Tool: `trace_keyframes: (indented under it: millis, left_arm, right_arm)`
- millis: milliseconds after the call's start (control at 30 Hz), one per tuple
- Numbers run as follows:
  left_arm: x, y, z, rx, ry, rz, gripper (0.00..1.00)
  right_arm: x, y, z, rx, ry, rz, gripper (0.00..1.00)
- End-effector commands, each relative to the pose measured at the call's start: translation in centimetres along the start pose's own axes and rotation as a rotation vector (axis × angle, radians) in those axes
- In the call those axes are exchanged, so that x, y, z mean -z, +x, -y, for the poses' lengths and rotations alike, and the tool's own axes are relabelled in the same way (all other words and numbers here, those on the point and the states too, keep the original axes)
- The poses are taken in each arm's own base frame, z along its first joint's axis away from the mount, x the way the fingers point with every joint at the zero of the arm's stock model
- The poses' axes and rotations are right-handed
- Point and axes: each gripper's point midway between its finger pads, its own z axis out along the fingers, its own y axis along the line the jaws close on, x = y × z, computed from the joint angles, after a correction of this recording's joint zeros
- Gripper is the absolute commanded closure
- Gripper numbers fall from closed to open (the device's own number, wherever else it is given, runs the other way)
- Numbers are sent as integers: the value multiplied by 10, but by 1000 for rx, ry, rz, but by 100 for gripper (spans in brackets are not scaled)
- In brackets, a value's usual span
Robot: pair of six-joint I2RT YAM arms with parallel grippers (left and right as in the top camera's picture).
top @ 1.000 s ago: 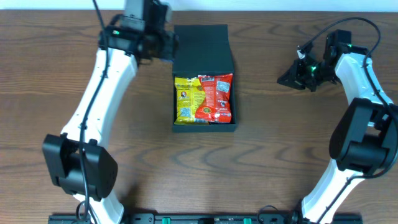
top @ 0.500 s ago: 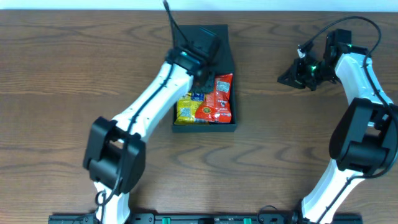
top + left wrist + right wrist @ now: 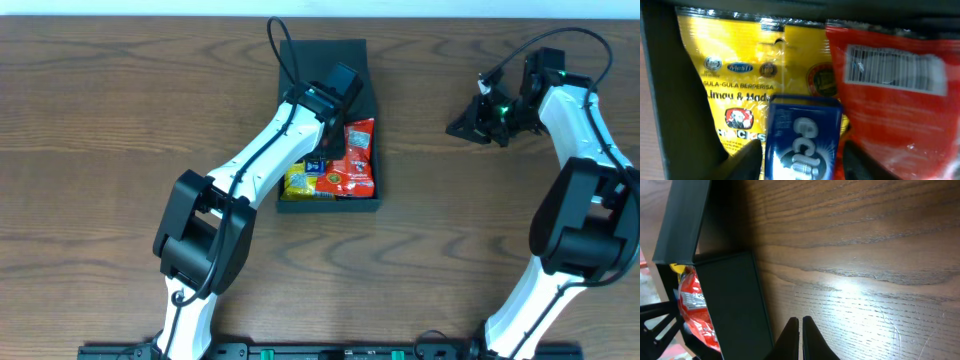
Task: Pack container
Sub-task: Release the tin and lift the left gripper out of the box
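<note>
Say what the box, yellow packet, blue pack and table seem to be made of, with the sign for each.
Box: likely cardboard, matte dark; flat panels and a folded flap.
Yellow packet: glossy plastic film; crinkles, glare, a crimped top seal.
Blue pack: stiff, glossy, perhaps printed card or plastic; straight edges, rounded corners.
Table: wood or wood-look laminate, slight sheen; grain lines, a light reflection.

Blue pack (image 3: 802, 142) cut off at the bottom edge; yellow packet (image 3: 298, 183) mostly under the left arm (image 3: 262, 165).
</note>
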Motion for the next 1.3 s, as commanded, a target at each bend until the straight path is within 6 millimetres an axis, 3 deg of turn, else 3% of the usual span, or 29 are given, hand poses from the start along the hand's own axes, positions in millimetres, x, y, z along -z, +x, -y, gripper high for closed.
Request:
trace_keyframes:
  millis: [0,100,267,300,367,400,433,467,533,633,833,900,1000,1100,1267]
  left_arm:
    - [-4,1,0,-8,0,-12,25]
    - [4,-3,3,-35,12,4,16]
    - [36,-18,10,-85,59,82,20]
    - [48,-25,9,-100,63,119,25]
    - [71,-41,3,-114,36,213,49]
    - [85,-52,-6,-108,-1,281,72]
    - [100,-64,-18,-86,-44,350,89]
    - [110,-72,-26,-67,-69,397,94]
    - [128,-85,-41,-26,-93,466,94]
    - [135,-97,-60,6,-97,483,94]
    - [109,-107,-93,81,-35,375,94]
    - [80,-114,-107,125,11,303,94]
    - [42,-122,-103,125,159,212,94]
    - [11,-130,-101,150,274,160,94]
    - [-16,-148,-103,206,375,127,94]
  right_arm:
    - [10,-6,-2,20,-4,28,95]
    - [10,-6,-2,20,-4,28,95]
    - [10,-7,-2,21,-5,30,98]
    - [10,-7,-2,22,-5,32,98]
    - [10,-9,-2,21,-5,40,98]
    - [10,-11,-3,7,-6,47,98]
    - [10,-13,-3,-15,-7,54,99]
    - [10,-15,-3,-39,-9,63,98]
    - [10,-19,-3,-86,-13,78,98]
    - [11,-24,-5,-135,-23,94,98]
    - [1,-29,-22,-41,-34,109,98]
    - [-12,-30,-43,50,-49,108,98]
    - [-28,-31,-66,135,-66,115,98]
    - [-39,-38,-77,149,-89,136,98]
    - [-61,-52,-88,113,-218,96,98]
